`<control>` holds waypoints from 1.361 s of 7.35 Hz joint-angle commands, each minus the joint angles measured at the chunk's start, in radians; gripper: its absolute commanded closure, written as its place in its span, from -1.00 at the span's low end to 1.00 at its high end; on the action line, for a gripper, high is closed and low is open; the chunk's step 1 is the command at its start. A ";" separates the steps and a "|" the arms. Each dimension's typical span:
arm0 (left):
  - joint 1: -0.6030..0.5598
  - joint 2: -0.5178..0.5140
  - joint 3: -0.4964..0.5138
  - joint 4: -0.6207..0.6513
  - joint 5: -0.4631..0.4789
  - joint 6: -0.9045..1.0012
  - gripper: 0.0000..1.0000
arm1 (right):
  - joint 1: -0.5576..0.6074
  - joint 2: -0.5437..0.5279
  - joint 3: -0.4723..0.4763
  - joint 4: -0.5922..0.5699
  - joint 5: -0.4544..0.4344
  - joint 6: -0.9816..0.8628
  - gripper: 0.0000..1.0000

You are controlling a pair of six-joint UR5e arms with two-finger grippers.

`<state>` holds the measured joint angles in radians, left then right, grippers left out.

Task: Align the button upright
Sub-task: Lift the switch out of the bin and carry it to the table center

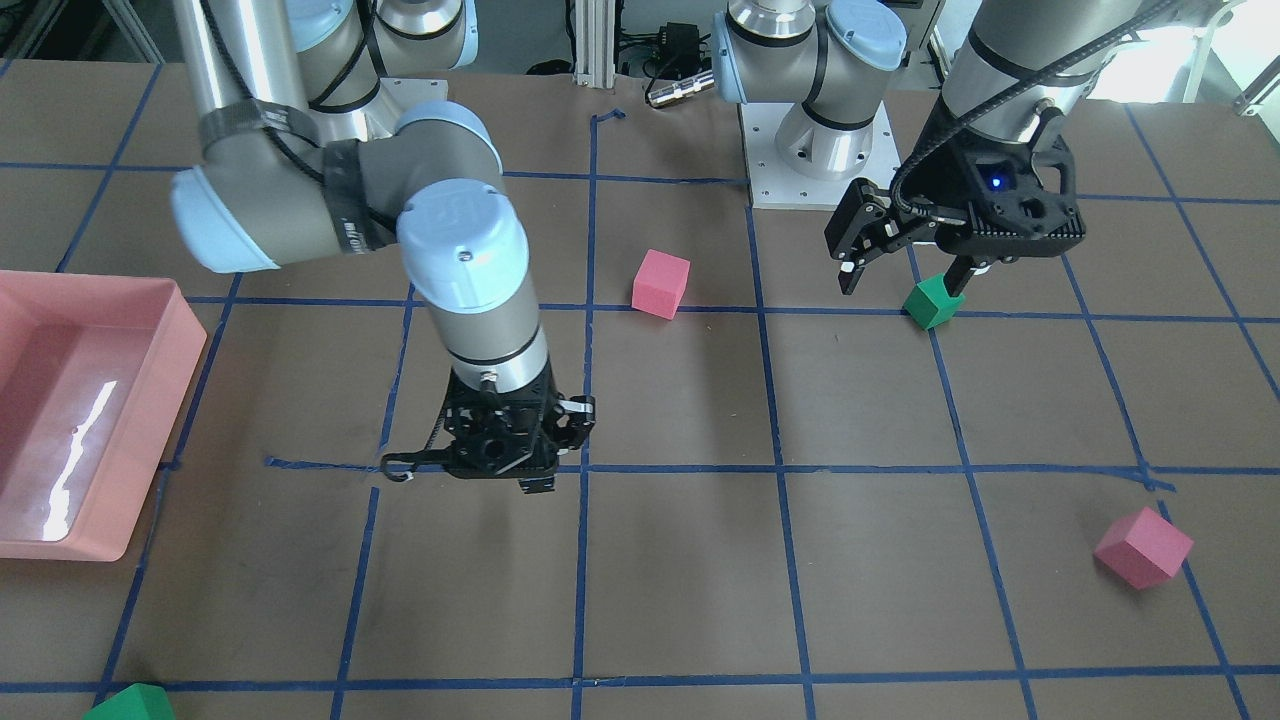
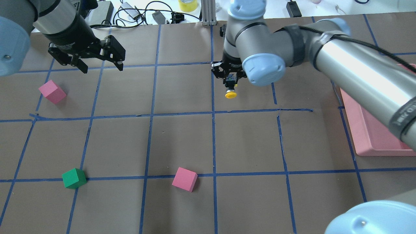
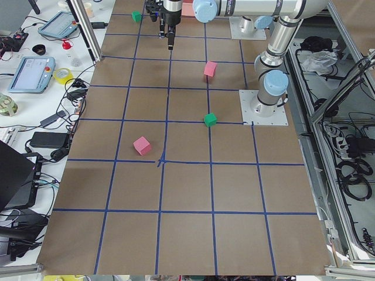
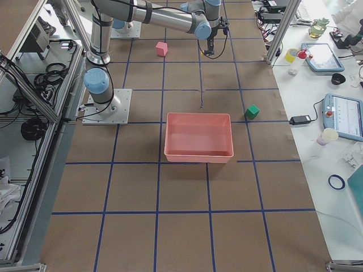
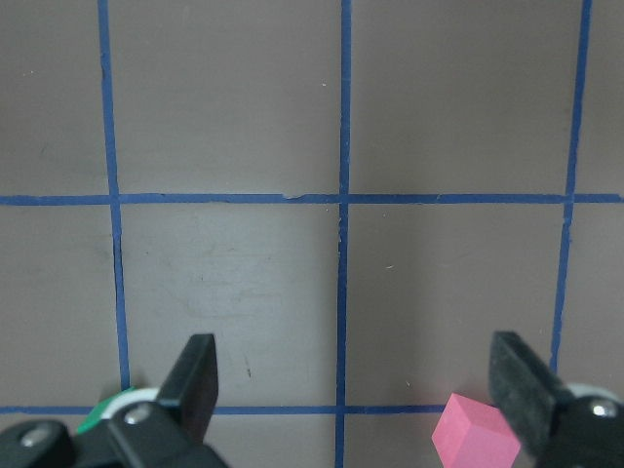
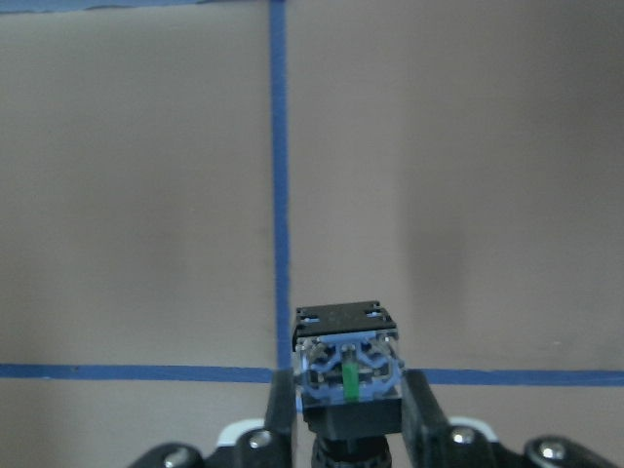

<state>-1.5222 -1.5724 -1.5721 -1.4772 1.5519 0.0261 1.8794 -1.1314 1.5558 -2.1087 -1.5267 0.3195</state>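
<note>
Right gripper [image 2: 230, 81]: we see it pinching the button [image 2: 230, 92], cap down.
Left gripper [image 2: 101, 66]: spread, high above the table.

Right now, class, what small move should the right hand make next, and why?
Probably rotate the right hand to start turning the button over. It grips the button's body, with the yellow cap hanging below the hand and the base facing the wrist camera, so the button looks inverted.

R pincer [image 6: 349, 398] grips button [image 6: 345, 353]
</note>
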 commanded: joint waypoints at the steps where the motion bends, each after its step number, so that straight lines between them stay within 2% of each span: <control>1: -0.001 0.000 -0.003 0.000 0.000 0.000 -1.00 | 0.095 0.082 0.006 -0.060 -0.029 0.081 1.00; 4: 0.001 0.005 -0.008 -0.005 0.000 0.002 -1.00 | 0.096 0.105 0.038 -0.126 -0.044 0.082 1.00; 7: -0.001 0.011 -0.009 0.000 0.000 0.002 -1.00 | 0.096 0.116 0.050 -0.132 -0.043 0.084 0.98; 8: -0.001 0.018 -0.009 -0.002 0.000 0.003 -1.00 | 0.096 0.117 0.052 -0.131 -0.036 0.084 0.75; 10: -0.003 0.028 -0.011 -0.006 0.000 0.002 -1.00 | 0.096 0.117 0.055 -0.134 -0.030 0.088 0.61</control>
<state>-1.5242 -1.5497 -1.5825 -1.4791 1.5524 0.0286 1.9758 -1.0146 1.6099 -2.2405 -1.5605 0.4052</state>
